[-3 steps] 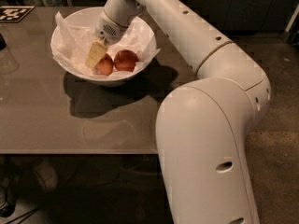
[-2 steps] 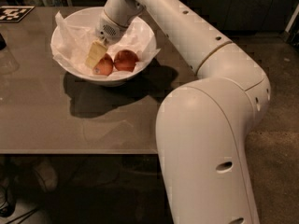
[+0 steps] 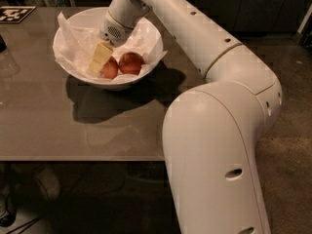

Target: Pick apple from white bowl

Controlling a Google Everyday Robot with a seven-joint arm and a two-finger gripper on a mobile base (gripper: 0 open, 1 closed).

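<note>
White bowl [image 3: 154, 37] at far side of grey table [image 3: 48, 121], lined with crumpled white paper [image 3: 73, 40]. 2 apples inside, touching, toward near wall. Apple [image 3: 110, 69], orange-red, on the left; deeper red apple [image 3: 131, 62] just beside it on the right. Arm [image 3: 195, 30] reaches down from the right into bowl. Gripper [image 3: 100, 60] tilted, pale yellow block against the apple's left side, partly covering it. Spread or clamped: cannot tell. Black-and-white marker [image 3: 12, 13] at table's far left corner.
</note>
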